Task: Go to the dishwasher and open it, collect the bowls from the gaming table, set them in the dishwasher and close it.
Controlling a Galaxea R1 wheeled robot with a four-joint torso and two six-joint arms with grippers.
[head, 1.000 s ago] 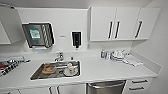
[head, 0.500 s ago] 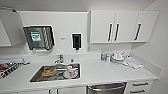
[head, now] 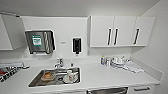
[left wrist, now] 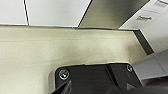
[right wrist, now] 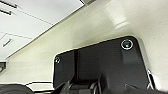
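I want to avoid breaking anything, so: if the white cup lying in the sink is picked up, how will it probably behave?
The white cup looks like ceramic, so probably stiff and fragile if knocked against the steel sink. It seems to lie among other dishes, so lifting it may shift them. Its glossy surface, possibly wet, could be slippery.

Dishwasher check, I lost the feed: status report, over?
End effector states: cannot tell. Dishwasher shut, top edge at frame bottom, right of the sink. Nothing seen blocking it.

Before me: white tabletop (head: pixel 100 77); steel sink (head: pixel 35 81) set in it left, dishes inside. Brushed-steel dishwasher (head: pixel 107 90) below, right of sink. White wall cabinets (head: pixel 120 31) above right.
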